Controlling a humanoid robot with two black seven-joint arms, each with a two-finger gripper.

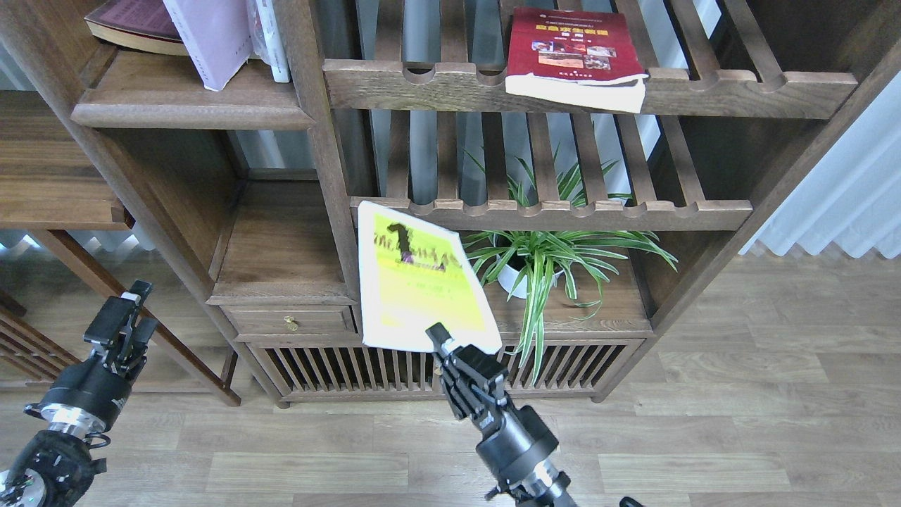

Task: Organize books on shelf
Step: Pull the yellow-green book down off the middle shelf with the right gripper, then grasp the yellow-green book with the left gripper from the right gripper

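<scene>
My right gripper (442, 339) is shut on the lower edge of the yellow-green book (415, 282) and holds it in the air, clear of the bookcase, in front of the drawer and the cabinet doors. The dark red book (571, 53) lies flat on the upper slatted rack (436, 84). The white book with the lavender band (210, 39) leans upright on the solid dark-brown shelf (190, 105) at the upper left. My left gripper (121, 318) hangs empty at the lower left, away from the bookcase; its fingers look close together.
A large maroon book (134, 24) and a plastic-wrapped white book (271, 39) share the solid shelf. A potted spider plant (542, 257) stands under the lower slatted rack (598, 211). A small drawer (288, 322) sits left of the held book. Wood floor lies below.
</scene>
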